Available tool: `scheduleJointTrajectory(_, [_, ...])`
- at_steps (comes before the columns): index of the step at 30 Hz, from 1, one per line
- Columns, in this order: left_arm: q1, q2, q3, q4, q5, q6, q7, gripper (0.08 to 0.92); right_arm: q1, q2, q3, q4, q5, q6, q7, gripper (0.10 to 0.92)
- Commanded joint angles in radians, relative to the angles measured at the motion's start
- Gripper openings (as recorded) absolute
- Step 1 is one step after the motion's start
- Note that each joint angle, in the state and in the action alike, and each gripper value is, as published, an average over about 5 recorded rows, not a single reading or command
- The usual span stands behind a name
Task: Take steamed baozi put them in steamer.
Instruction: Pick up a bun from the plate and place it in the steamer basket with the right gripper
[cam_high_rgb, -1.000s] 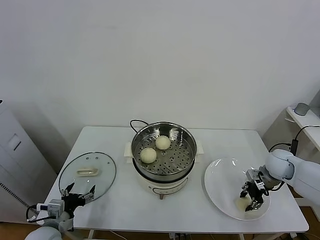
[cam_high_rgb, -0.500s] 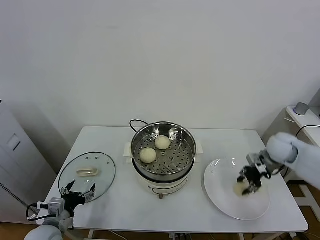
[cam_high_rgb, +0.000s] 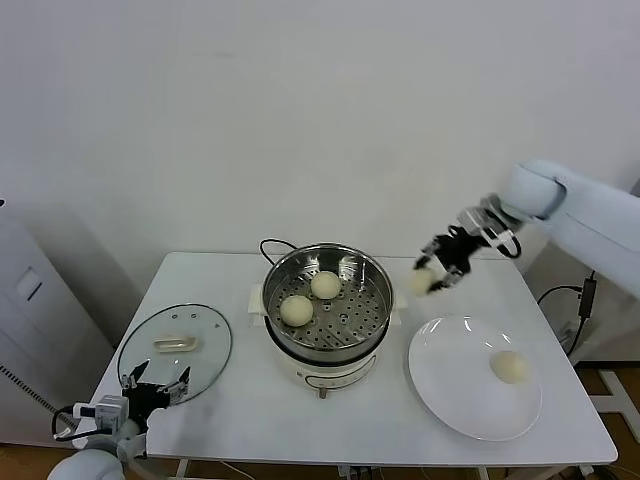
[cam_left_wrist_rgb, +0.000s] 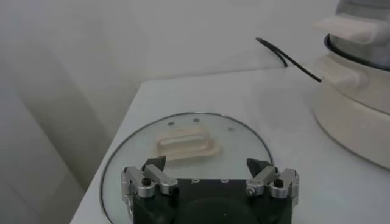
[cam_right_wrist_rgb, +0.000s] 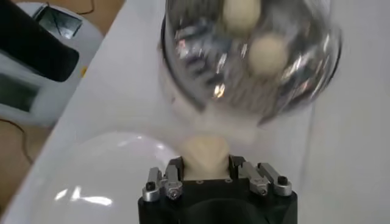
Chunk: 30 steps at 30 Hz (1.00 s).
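Baozi are my job, and I take stock from the white worktop (cam_high_rgb: 240, 420) down; on it the steamer (cam_high_rgb: 326, 300) sits centre on its white cooker base, the white plate (cam_high_rgb: 450, 385) to its right, the glass lid (cam_high_rgb: 176, 348) to its left; two steamed baozi (cam_high_rgb: 297, 310) already lie on the perforated floor, one more (cam_high_rgb: 509, 367) waits on the plate, and my right tool (cam_high_rgb: 437, 272) is clamped on a third bun (cam_high_rgb: 424, 281) in the air between plate and steamer; I judge the task about half done, with this one to drop and one to fetch; my left tool (cam_left_wrist_rgb: 210, 176) hangs parked over the lid's near edge, fingers apart; I can read no brand or writing anywhere.
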Motion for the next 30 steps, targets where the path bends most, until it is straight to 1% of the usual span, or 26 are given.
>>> scheduleJointTrajectory(1, [-0.007,0.000,0.003,-0.001,0.001,0.001,-0.013,0.823,0.055,0.232,0.002,-0.053,-0.025,0.367,-0.028,0.467])
scheduleJointTrajectory(6, [-0.009,0.001,0.006,-0.002,0.002,0.003,-0.014,0.823,0.005,0.283,0.015,-0.037,-0.119,0.544,-0.057,0.467])
scheduleJointTrajectory(13, [-0.009,0.003,0.008,-0.001,0.002,0.004,-0.013,0.823,-0.062,0.313,0.037,0.027,-0.230,0.630,-0.070,0.469])
scheduleJointTrajectory(21, [-0.008,0.004,0.006,-0.001,0.002,0.003,-0.013,0.823,-0.158,0.349,0.083,0.036,-0.368,0.655,-0.084,0.467])
scheduleJointTrajectory(30, [-0.007,0.004,0.005,0.007,0.000,-0.001,-0.012,0.823,-0.229,0.386,0.112,0.030,-0.450,0.655,-0.092,0.467])
